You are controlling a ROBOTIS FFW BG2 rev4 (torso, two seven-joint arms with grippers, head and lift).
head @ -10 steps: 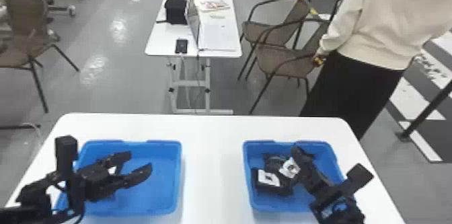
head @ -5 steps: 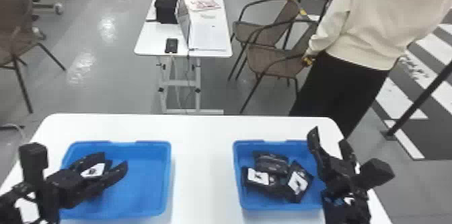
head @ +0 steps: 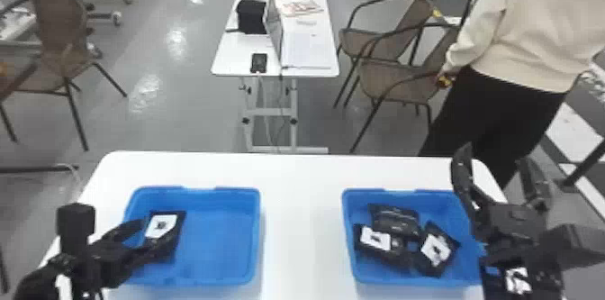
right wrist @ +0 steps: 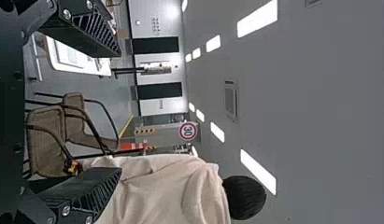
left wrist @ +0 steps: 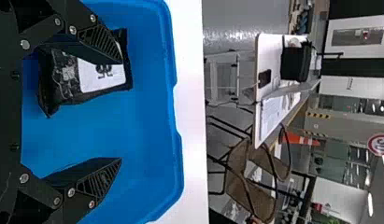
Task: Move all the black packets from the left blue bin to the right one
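Head view | bins (head: 220, 245) on white table (head: 301, 186) | chairs (head: 391, 83), floor (head: 193, 114) (shiny)

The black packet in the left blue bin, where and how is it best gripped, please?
Probably across its middle, from above, with the left claw straddling its long sides: the packet lies with its label up and looks longer than wide.

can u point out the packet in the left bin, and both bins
packet (left wrist: 103, 77): left wrist view, on its white label
left blue bin (head: 220, 245): head view, bare floor
right blue bin (head: 434, 202): head view, far inner wall
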